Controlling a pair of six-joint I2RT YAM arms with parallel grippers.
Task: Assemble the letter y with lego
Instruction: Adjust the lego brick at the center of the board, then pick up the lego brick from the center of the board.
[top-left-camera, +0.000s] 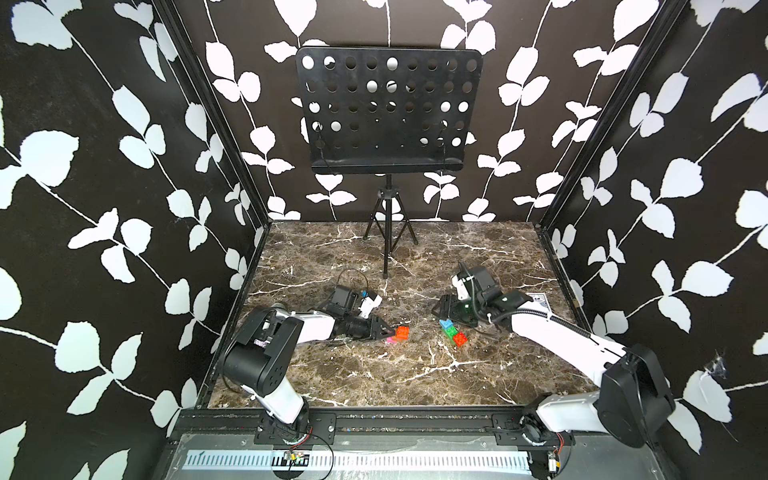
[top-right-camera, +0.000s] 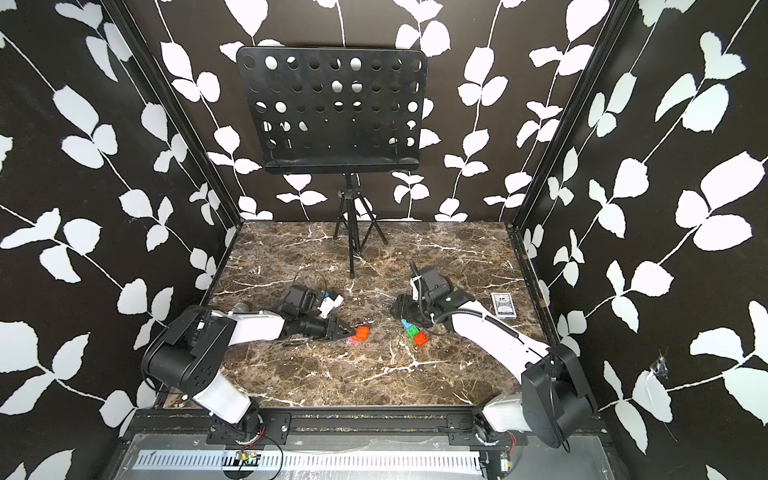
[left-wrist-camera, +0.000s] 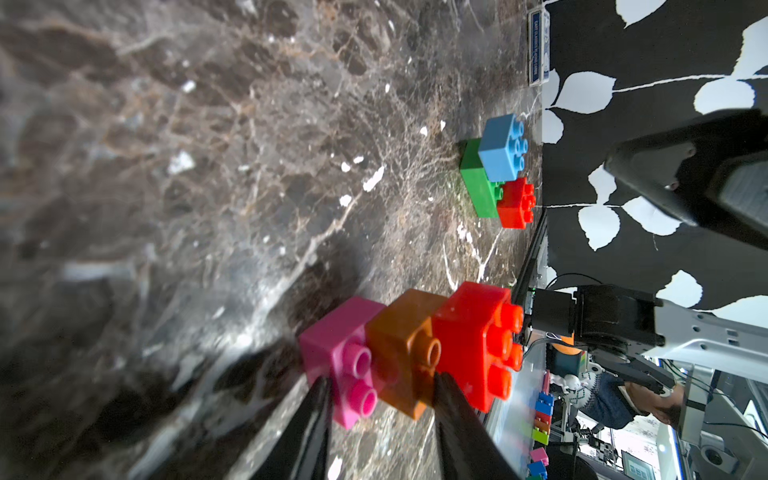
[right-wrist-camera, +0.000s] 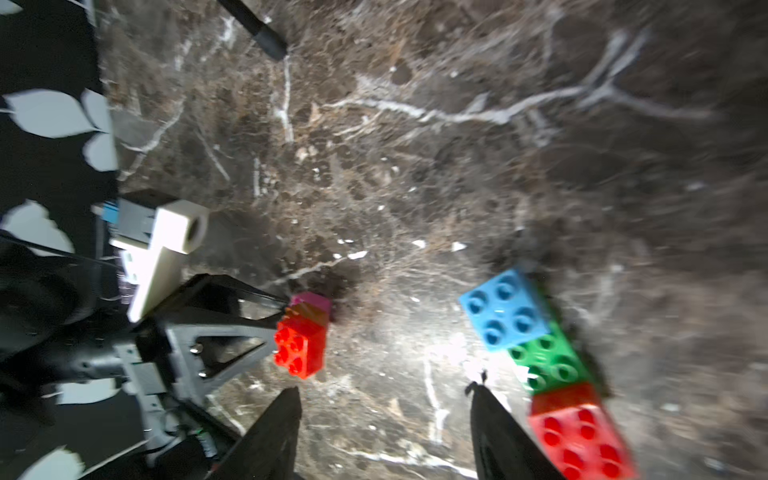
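Counting the lego (top-left-camera: 453, 332) gives six bricks, in two bunches of three on the brown marble table (top-left-camera: 374, 374).

One bunch sits just left of the middle. A square pink plastic brick (left-wrist-camera: 332, 345) is at the bottom, a square brown-orange brick (left-wrist-camera: 399, 332) sits on it, and a square orange-red brick (left-wrist-camera: 469, 324) is on top, stepped like little stairs. The left gripper (left-wrist-camera: 380, 382) is squeezed tight on the pink and brown-orange bricks, one black finger on each side.

The other bunch sits a bit to the right, with a gap between the two bunches. One long green brick (left-wrist-camera: 478, 183) lies on the table, with a square light blue brick (left-wrist-camera: 496, 149) on its far end and a square red brick (left-wrist-camera: 513, 203) on its near end. The right gripper (right-wrist-camera: 384, 395) hangs just beside this bunch, its two fingers apart with nothing between them.

The two bunches are not yet joined.

One blue-patterned card box (top-right-camera: 503, 307) lies far to the right. One black music stand with round holes (top-left-camera: 386, 112) stands at the far side.
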